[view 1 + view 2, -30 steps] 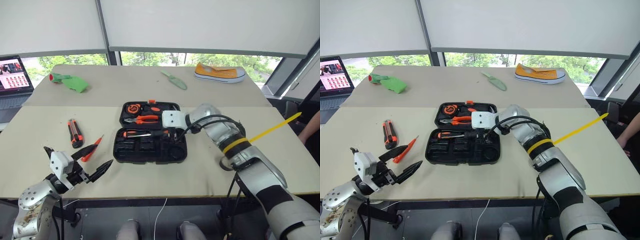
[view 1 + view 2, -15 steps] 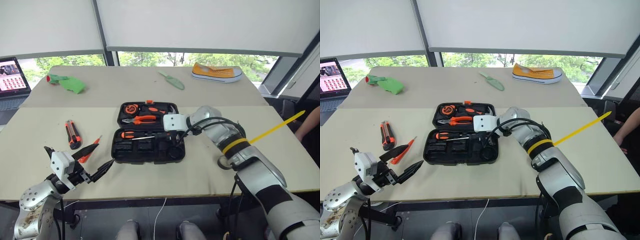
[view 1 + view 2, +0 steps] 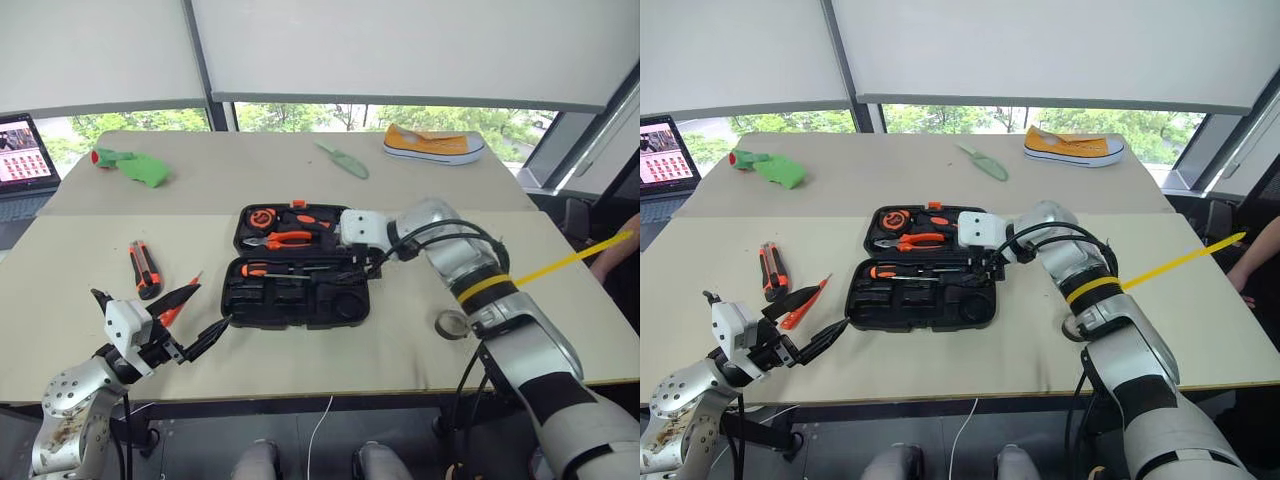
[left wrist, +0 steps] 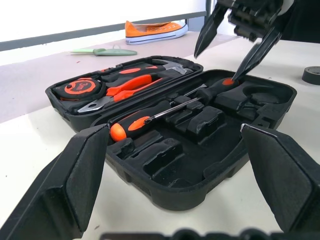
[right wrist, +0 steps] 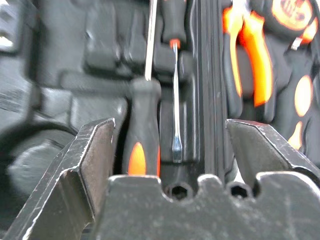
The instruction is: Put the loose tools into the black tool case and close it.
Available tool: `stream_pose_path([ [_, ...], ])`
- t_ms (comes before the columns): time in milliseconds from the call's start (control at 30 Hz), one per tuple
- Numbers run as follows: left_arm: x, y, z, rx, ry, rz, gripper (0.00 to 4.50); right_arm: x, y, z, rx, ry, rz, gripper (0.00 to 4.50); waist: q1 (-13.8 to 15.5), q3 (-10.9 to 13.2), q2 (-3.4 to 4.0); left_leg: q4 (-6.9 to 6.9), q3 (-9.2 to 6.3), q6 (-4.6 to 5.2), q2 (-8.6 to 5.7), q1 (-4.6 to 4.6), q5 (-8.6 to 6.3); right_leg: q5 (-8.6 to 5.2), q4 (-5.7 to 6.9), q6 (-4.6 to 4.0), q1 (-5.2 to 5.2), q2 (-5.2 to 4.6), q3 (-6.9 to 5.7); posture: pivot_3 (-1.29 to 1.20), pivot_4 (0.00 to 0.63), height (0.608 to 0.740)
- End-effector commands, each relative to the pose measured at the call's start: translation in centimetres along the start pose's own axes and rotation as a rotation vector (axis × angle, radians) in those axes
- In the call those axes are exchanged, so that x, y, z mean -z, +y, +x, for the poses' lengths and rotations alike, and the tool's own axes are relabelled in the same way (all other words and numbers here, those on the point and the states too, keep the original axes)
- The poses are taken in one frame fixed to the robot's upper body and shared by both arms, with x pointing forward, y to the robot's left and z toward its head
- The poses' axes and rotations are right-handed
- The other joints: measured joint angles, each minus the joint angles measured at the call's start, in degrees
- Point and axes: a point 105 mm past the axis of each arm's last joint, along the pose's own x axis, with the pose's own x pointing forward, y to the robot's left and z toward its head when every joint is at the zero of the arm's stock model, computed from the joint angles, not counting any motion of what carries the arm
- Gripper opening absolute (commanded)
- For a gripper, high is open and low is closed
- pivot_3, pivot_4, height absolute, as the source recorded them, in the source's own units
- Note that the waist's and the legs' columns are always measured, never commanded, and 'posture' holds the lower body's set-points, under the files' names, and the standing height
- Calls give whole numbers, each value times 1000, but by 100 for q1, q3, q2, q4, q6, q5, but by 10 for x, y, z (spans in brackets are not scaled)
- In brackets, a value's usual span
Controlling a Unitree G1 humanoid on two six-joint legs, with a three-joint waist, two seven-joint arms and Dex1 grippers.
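The right pincer is hanging released over the open case, just above a screwdriver lying inside, while the left pincer is hovering spread near its corner.

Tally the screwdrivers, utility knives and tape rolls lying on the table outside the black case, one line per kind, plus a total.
Slim orange screwdriver: 1
Utility knife: 1
Tape roll: 1
Total: 3
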Motion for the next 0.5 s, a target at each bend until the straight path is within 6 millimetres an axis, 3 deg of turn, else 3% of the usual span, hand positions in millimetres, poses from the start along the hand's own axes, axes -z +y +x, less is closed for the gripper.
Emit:
stream_pose_path([
  [33, -7, 2, 1, -4, -26, 30, 4500, -17, -8, 3, 49, -152, 65, 2729, -18, 0, 0, 0, 0, 0, 0, 2, 0, 0, 0, 0, 1, 0, 0, 0, 150, 740],
  [300, -6, 3, 2, -7, -22, 33, 4500, 18, 10, 39, 62, -76, 112, 45, 13, 0, 0, -5, 4, -2, -2, 8, 1, 1, -1, -2, 4, -3, 2, 0, 150, 740],
  [500, -6, 6, -1, -22, -15, 46, 4500, 31, 28, 58, 8, -24, 110, 45, -19, -2, -1, -7, 7, -3, 1, 20, 2, 2, 3, -4, 9, 1, 6, 0, 150, 740],
])
